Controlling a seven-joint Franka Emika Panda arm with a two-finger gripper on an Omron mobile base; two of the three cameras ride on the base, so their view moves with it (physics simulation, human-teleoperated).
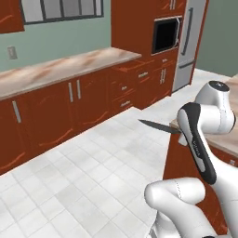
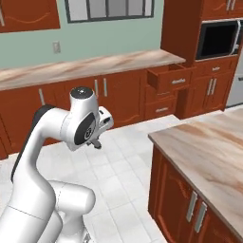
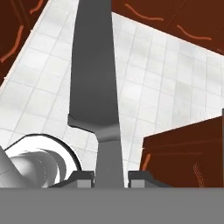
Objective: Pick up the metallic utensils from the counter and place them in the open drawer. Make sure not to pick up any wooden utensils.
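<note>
Two small dark fingertips (image 3: 86, 178) of the gripper (image 3: 111, 179) stood nearly closed at the bottom of the hand view, clamped on the slim knife with a grey blade (image 3: 94, 78), which ran up to the top edge. In the left base view the blade jutted right of centre, over white floor tiles. A shallow red-brown drawer (image 2: 168, 77) stood open upper right of centre in the right base view, and the pinkish-beige marble island counter (image 2: 209, 147) filled the lower right.

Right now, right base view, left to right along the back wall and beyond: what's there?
Wall outlet → window → open drawer → microwave.
</note>
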